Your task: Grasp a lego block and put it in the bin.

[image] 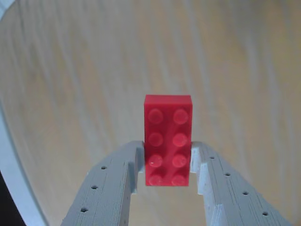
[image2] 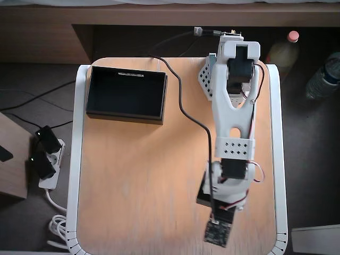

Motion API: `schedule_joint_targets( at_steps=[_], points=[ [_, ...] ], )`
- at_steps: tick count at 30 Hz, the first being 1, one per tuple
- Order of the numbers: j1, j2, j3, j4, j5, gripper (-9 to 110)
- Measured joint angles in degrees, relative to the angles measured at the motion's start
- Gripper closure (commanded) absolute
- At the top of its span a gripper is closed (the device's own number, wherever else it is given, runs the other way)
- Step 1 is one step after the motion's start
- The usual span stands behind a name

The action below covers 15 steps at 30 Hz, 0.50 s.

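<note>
1. In the wrist view, the pincer (image: 167,162) is squeezing the lego block (image: 168,140) — the red brick is sitting in the middle of the frame, studs facing the camera.
2. The wooden counter (image: 70,84) is showing behind it.
3. In the overhead view, the bin (image2: 126,94) is lying at the upper left — the arm (image2: 232,133) is reaching down the right side.

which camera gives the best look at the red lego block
The wrist view: the red lego block fills the middle of the frame, studs up, its near end clamped between the gripper fingers. In the overhead view the block cannot be seen; the arm covers it.
</note>
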Motion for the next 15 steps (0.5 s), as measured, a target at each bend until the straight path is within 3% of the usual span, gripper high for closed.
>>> schedule_joint_targets(
  at_steps=[15],
  points=[
    [25.2,11.9,0.0,7.2,3.2,101]
  ],
)
